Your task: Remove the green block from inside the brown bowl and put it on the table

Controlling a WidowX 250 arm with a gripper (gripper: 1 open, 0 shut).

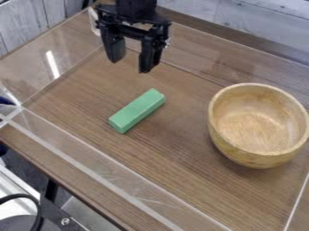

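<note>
Foreground: low clear acrylic wall [145, 194] bounding the near edge of the desk [193, 81], likely there to keep loose pieces from sliding off.

Right, slightly farther: brown bowl [258, 124], upright on the wood-grain surface, interior empty and fully visible down to its base.

Centre-left: green block [136, 110], lying flat on the desk, long axis running diagonally from near left to far right, well apart from the bowl and touching nothing else. Placement not yet the task's goal: out of the bowl, resting on the surface, apparently stable on its broad face.

Beyond the block: gripper [132, 54], pointing straight down, raised clear of the desk, fingers [146, 61] spread wide with nothing between them. Empty, high posture best read as a hand that has yet to grasp the block, not one that has let it go.

Background: far acrylic wall and pale panelling behind the enclosure, no further loose items visible.

Judgement: task not yet done as things lie; picking up the block and placing it in the bowl seems left. Little risk apparent, since the block sits flat and away from every edge.
</note>
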